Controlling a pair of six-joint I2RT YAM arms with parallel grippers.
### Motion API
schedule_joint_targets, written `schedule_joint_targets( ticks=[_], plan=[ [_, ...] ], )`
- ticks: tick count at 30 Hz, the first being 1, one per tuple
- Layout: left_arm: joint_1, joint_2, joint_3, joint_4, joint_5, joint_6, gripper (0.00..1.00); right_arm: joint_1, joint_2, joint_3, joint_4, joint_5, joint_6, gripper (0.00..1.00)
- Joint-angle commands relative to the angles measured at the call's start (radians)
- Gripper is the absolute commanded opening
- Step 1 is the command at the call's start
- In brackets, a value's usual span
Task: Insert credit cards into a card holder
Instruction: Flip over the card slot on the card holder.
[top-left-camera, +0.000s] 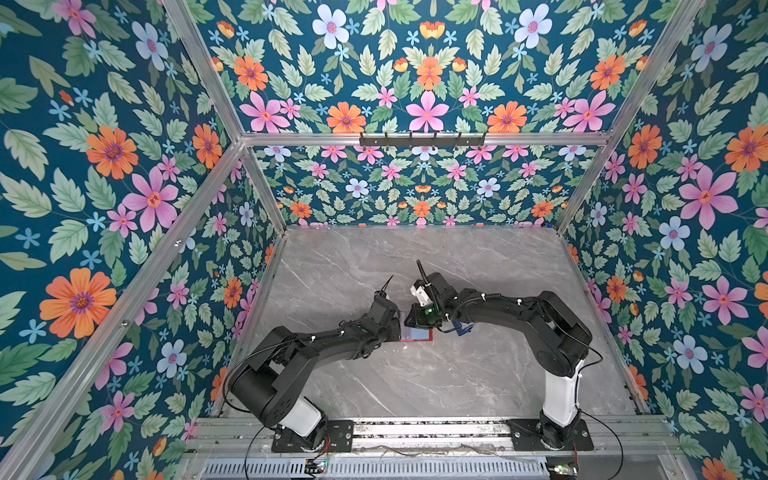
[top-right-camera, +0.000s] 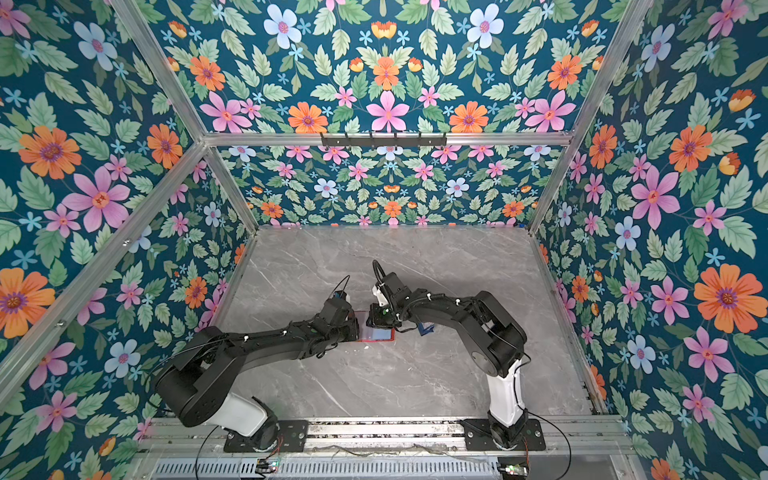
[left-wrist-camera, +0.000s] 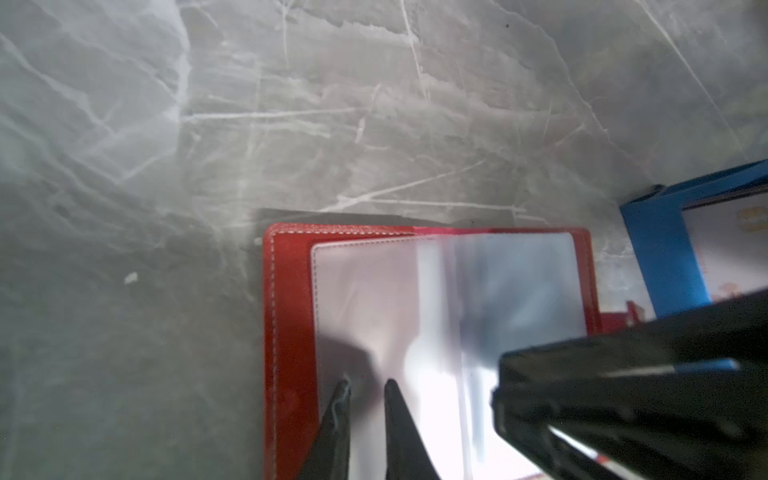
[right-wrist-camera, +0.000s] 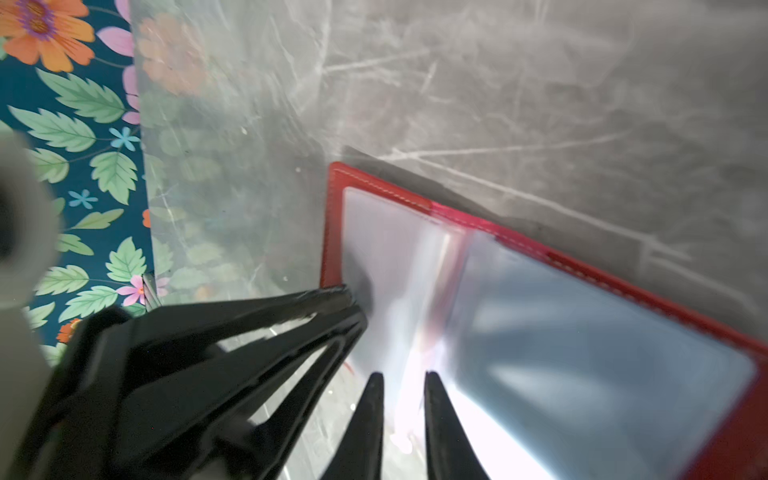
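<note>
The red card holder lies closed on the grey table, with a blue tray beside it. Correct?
No: the holder lies open, clear sleeves showing, as the left wrist view shows. It is on the grey table, blue tray beside it.

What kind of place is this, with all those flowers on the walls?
Probably a robot test booth, not a real room: flowered panels on an aluminium frame, a marble-look tabletop, and two black arms bolted to a rail, bent over a red card holder.
</note>
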Motion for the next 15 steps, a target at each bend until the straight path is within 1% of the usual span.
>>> schedule_joint_targets(
  ticks=[1, 4, 8, 11, 12, 15],
  plan=[
    [0.001, -0.012, 0.019, -0.039, -0.024, 0.019, 0.21, 0.001, -0.056, -0.018, -0.026, 0.057, -0.003, 0.24],
    [0.001, -0.047, 0.059, -0.066, -0.002, 0.043, 0.24, -0.004, -0.117, -0.033, -0.071, 0.094, -0.029, 0.26],
    [0.001, -0.071, 0.127, -0.099, 0.055, 0.074, 0.28, -0.034, -0.189, -0.041, -0.171, 0.132, -0.069, 0.27],
    [0.0, -0.056, 0.177, -0.101, 0.11, 0.081, 0.29, -0.069, -0.239, -0.054, -0.242, 0.167, -0.108, 0.29],
    [0.0, -0.042, 0.194, -0.101, 0.135, 0.08, 0.29, -0.082, -0.284, -0.057, -0.269, 0.179, -0.122, 0.3],
    [-0.008, 0.005, 0.242, -0.081, 0.186, 0.056, 0.29, -0.129, -0.334, -0.065, -0.342, 0.198, -0.173, 0.34]
  ],
)
